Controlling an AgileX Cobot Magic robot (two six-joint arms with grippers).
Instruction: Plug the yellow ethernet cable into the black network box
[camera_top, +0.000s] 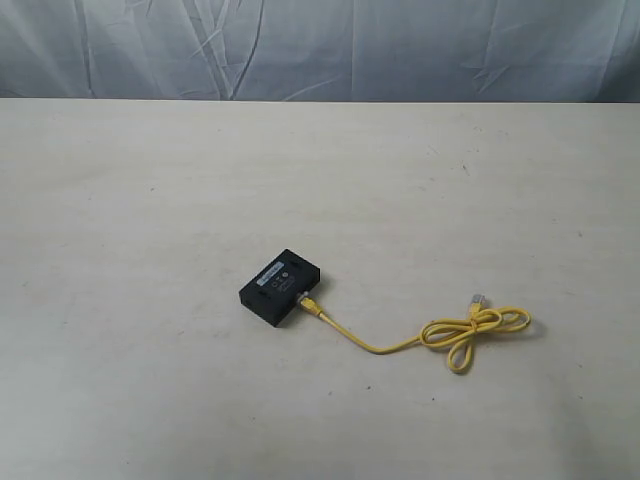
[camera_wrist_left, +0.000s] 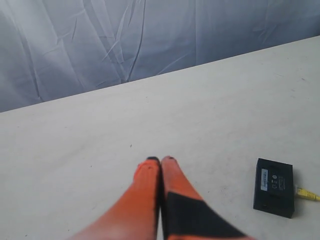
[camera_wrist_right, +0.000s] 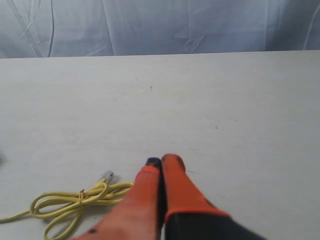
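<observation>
The black network box (camera_top: 280, 288) lies flat near the table's middle, pale label strip up. One end of the yellow ethernet cable (camera_top: 395, 343) sits at the box's right side at a port. From there the cord runs right into a tied loop (camera_top: 478, 328), with the free clear plug (camera_top: 478, 299) pointing away. The left wrist view shows the box (camera_wrist_left: 273, 187) with a yellow stub (camera_wrist_left: 307, 194); my left gripper (camera_wrist_left: 160, 160) is shut and empty, well apart from it. My right gripper (camera_wrist_right: 162, 161) is shut and empty well above the table, short of the loop (camera_wrist_right: 75, 202) and free plug (camera_wrist_right: 106, 175). Neither arm appears in the exterior view.
The pale table (camera_top: 150, 200) stretches wide around the box and cable. A wrinkled grey-blue cloth backdrop (camera_top: 320, 45) hangs behind the far edge.
</observation>
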